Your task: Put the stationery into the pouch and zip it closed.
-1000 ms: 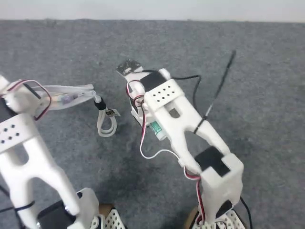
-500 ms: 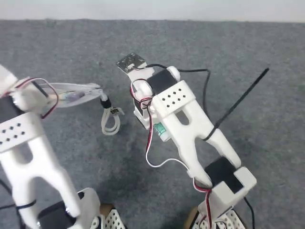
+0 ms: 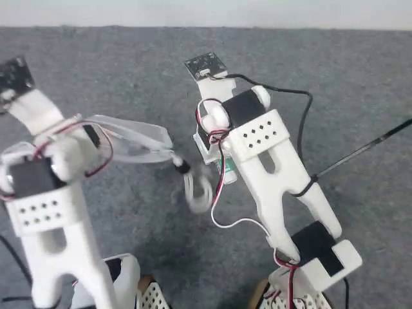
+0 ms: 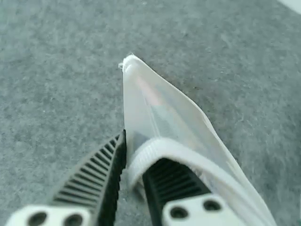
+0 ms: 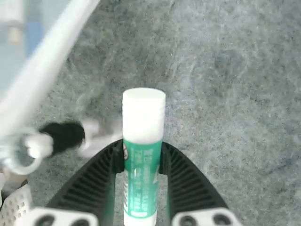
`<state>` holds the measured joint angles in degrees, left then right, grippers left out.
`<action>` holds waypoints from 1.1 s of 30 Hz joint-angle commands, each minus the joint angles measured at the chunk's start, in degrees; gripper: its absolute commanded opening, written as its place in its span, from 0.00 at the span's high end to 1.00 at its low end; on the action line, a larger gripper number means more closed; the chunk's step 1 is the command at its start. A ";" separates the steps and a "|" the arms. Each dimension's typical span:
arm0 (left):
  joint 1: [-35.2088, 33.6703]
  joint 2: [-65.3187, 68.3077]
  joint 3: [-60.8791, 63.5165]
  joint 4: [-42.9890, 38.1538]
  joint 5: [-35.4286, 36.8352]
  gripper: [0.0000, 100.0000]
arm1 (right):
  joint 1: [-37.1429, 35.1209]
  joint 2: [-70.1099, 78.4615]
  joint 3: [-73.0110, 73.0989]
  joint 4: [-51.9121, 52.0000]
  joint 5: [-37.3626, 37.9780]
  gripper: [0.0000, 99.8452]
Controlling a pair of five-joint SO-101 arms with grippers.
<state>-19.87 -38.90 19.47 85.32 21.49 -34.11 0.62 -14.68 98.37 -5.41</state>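
- My gripper (image 5: 143,149): black ribbed fingers (image 5: 101,174) clamped on a green-and-white glue stick with white cap (image 5: 143,113), cap end sticking out past the tips.
- Translucent plastic pouch (image 5: 44,59) edge close by; its black zipper pull (image 5: 63,135) with white loop (image 5: 14,153) sits just beside the stick.
- Grey carpet (image 5: 225,70) underneath.

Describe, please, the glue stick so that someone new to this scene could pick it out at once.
Over the grey carpet, find the right arm. Its pincer is shut on the glue stick. Unlike the clear pouch nearby, it is a green tube with a white cap.
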 commanded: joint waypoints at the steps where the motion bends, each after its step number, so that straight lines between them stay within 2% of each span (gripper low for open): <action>1: 3.25 -5.89 0.84 -3.78 -0.79 0.99 | 1.01 -4.62 -1.93 0.40 -0.88 0.99; 6: 3.60 -5.80 0.92 -3.69 -2.29 0.99 | 1.01 -5.76 -1.93 0.48 -1.14 0.99; 10: 3.60 -5.80 1.01 -3.60 -2.29 0.99 | 0.92 -8.04 -0.70 0.22 -6.59 0.99; 16: 3.60 -5.80 1.01 -3.60 -2.37 0.99 | -0.22 -19.38 5.80 -1.89 -7.38 0.99; 29: 3.78 -5.80 1.01 -3.96 -2.37 0.99 | -0.57 -45.23 27.60 -21.58 -7.38 0.99; 33: 3.78 -5.80 1.01 -3.96 -2.37 0.99 | -5.05 -52.09 33.67 -26.42 -7.38 0.99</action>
<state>-16.35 -41.89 21.58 83.82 19.47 -35.87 -45.54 16.88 76.04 -12.00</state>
